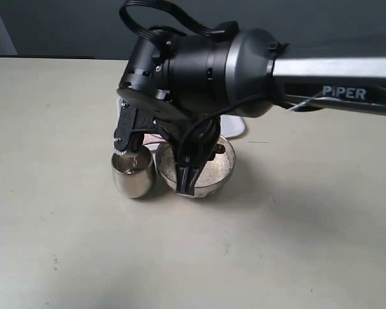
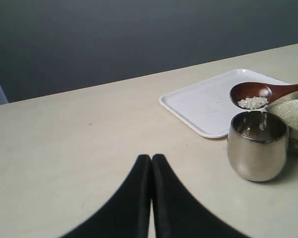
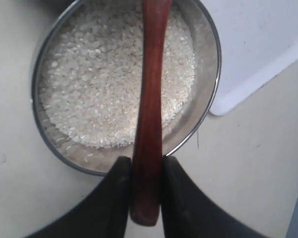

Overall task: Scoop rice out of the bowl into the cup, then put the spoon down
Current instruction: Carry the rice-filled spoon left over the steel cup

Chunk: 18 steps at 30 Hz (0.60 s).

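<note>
Rice sits in the spoon that the right pincer grips over the cup, left pincer shut, empty; tipping, putting down not done.

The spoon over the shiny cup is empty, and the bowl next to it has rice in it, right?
Not quite. The spoon isn't empty: the left wrist view shows a little pile of rice in its head, held just above the cup. The bowl next to the cup does have rice in it.
</note>
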### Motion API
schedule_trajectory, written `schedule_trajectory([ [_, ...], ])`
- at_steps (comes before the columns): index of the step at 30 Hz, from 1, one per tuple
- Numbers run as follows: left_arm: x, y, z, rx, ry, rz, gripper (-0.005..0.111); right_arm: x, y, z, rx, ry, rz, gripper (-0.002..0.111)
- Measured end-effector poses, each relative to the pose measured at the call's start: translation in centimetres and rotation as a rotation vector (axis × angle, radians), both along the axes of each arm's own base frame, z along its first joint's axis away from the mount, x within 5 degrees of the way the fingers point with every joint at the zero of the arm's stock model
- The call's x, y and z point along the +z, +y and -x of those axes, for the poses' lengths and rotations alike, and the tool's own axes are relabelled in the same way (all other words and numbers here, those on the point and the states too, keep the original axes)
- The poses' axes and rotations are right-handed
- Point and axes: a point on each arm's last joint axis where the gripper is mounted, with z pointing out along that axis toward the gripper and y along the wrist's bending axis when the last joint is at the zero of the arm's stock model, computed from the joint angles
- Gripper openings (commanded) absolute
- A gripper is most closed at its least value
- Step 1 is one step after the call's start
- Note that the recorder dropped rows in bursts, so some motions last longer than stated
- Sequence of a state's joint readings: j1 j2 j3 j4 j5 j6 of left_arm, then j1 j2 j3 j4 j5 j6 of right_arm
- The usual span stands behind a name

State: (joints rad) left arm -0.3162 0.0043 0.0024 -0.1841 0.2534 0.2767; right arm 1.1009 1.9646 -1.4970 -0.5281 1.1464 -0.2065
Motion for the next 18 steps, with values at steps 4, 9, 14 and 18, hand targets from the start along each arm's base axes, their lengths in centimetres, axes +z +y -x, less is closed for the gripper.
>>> schedule_trajectory([
  [4, 0.00, 0.00, 0.00, 0.000, 0.000, 0.000, 0.001, 0.00, 0.00, 0.00, 0.000, -0.001, 0.000, -0.001],
  [9, 0.00, 0.00, 0.00, 0.000, 0.000, 0.000, 0.001, 0.03, -0.02, -0.06, 0.001, -0.007, 0.002, -0.001],
  [14, 0.00, 0.00, 0.00, 0.000, 0.000, 0.000, 0.001, 0.04, 0.03, 0.00, -0.006, -0.011, -0.002, -0.001],
  [18, 0.00, 0.00, 0.00, 0.000, 0.000, 0.000, 0.001, 0.04, 0.01, 0.01, -0.012, -0.011, -0.003, -0.001],
])
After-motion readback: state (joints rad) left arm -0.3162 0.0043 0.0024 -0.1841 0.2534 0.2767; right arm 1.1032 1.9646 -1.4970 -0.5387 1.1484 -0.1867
